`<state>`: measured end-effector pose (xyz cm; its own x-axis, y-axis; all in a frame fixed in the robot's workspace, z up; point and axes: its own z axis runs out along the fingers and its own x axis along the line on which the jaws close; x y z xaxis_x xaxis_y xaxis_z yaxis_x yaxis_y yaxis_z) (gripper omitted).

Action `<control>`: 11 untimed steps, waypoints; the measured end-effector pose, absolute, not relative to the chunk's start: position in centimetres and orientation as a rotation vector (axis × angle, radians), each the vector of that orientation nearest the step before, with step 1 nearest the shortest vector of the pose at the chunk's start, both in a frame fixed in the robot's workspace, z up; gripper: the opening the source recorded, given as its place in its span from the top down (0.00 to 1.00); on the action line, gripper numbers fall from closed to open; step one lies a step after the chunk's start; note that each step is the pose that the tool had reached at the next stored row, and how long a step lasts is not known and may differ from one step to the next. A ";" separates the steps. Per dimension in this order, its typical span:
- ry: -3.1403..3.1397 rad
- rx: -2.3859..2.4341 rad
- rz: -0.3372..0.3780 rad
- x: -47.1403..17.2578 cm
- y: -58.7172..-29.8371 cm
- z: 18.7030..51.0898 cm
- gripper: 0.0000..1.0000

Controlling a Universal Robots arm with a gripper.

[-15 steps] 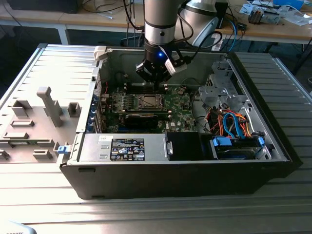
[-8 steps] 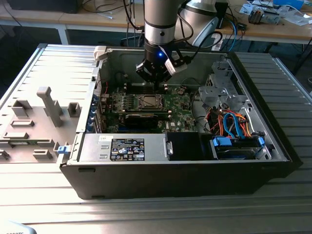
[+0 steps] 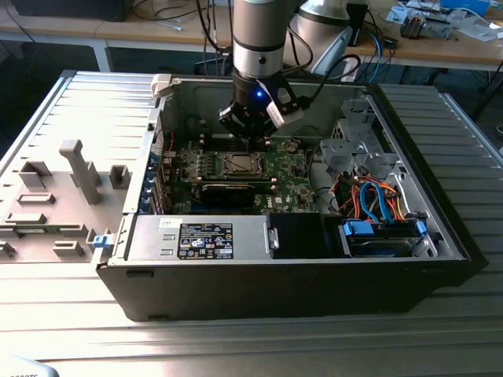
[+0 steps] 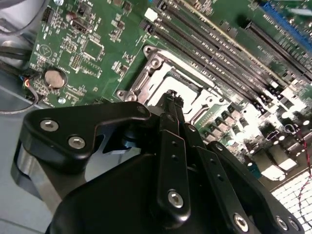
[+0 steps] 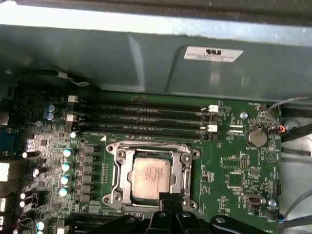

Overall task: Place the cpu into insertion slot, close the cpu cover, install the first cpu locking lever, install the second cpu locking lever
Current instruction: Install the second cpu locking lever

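Hand (image 4: 171, 95) clenched, holding nothing I can see, tips just at the socket's edge. The cpu (image 5: 152, 178) sits flat in the socket w/ the cpu cover (image 5: 151, 147) closed round it, so prob. working a lever; levers hard to make out. Motherboard (image 3: 291, 169) beyond; hand sits at 12 o'clock of the socket in the exterior view.

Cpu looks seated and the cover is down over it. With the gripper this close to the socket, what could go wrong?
1. The gripper hangs at the edge of the cpu cover; a small sideways drift could scrape the cover or the cpu.
2. Memory slots and capacitors crowd the socket, so a wide sweep might clip them.
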<state>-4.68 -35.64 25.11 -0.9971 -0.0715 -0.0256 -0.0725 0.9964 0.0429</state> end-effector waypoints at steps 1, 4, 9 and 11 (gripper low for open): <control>3.115 -0.112 0.068 -4.7 -35.9 25.1 0.89; 3.114 -0.112 0.078 -4.7 -36.7 25.0 0.89; 3.109 -0.111 0.161 -4.7 -38.3 25.0 0.89; 3.106 -0.111 0.205 -4.7 -39.0 24.8 0.89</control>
